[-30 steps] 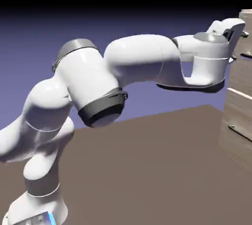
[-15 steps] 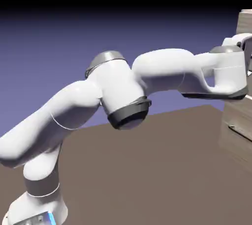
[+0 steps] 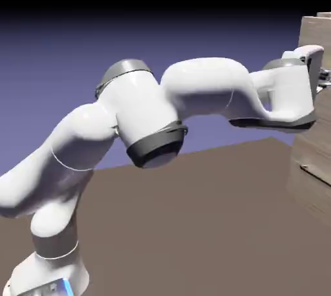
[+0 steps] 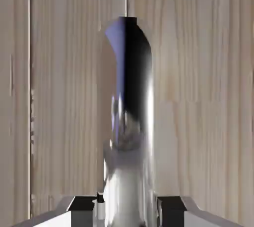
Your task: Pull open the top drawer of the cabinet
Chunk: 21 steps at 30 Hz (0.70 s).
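Gripper: I see it newly clamped on the handle | top drawer: front now jutting from cabinet, upper right of exterior view | my read: pull begun, more travel needed

End effector now clamped on handle; top drawer slightly out.

A rendered simulation scene, not a lived-in room, is indicated by the flat blue-violet backdrop fading to black above, the plain brown table, the smooth white arm mounted on it, and a lone wood-grain cabinet at the right edge.
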Each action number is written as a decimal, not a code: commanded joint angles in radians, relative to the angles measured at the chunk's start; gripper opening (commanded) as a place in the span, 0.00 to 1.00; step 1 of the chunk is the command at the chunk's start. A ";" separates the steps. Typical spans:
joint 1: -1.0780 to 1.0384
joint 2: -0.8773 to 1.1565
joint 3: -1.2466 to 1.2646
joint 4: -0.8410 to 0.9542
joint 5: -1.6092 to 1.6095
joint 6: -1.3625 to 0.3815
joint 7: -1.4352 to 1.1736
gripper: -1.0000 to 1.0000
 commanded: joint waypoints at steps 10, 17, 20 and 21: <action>-0.362 0.061 0.269 -0.322 -0.042 -0.069 0.094 0.00; -0.616 0.035 0.472 -0.520 -0.033 -0.098 0.096 0.00; -0.724 0.006 0.558 -0.605 -0.021 -0.106 0.083 0.00; -0.760 -0.006 0.586 -0.634 -0.015 -0.108 0.077 0.00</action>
